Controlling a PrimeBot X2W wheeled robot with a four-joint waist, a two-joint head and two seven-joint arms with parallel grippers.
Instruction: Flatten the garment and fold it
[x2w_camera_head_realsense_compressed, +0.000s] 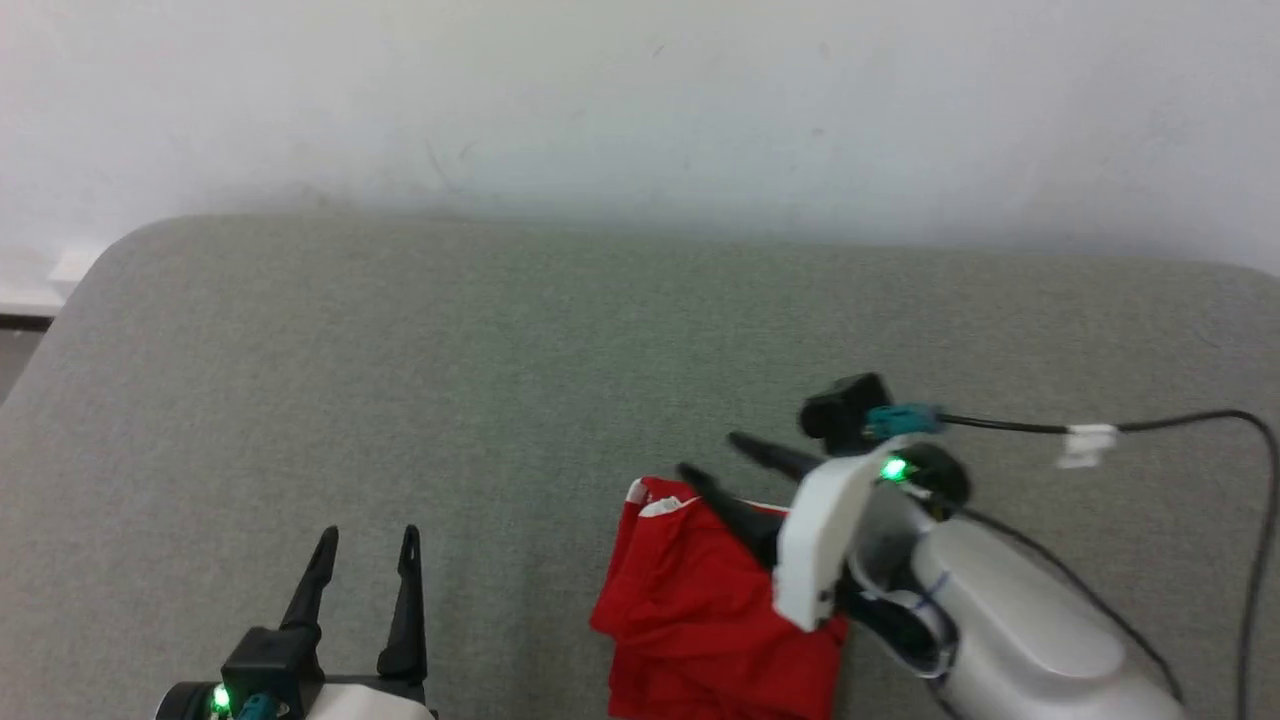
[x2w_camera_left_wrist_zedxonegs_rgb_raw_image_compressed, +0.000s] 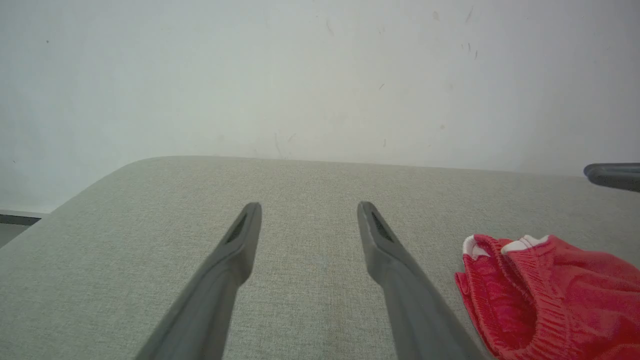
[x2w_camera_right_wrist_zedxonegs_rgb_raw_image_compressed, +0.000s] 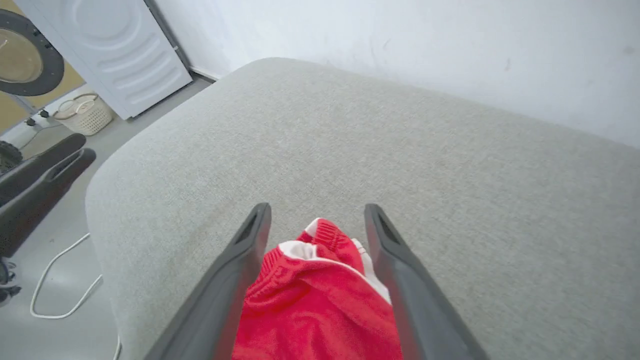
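Plainly the crumpled red garment (x2w_camera_head_realsense_compressed: 700, 610) looks light, limp and slippery: pinch its white-banded edge (x2w_camera_head_realsense_compressed: 660, 507). The right gripper (x2w_camera_head_realsense_compressed: 710, 452) hovers well above it, fingers apart; the left gripper (x2w_camera_head_realsense_compressed: 369, 531) gapes empty.

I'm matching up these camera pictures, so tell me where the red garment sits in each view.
Head view: garment at lower middle, by the right gripper.
Left wrist view: garment in the lower right corner.
Right wrist view: garment at bottom middle, between the fingers.
Shared landmark: the grey cushion it lies on, below the white wall.
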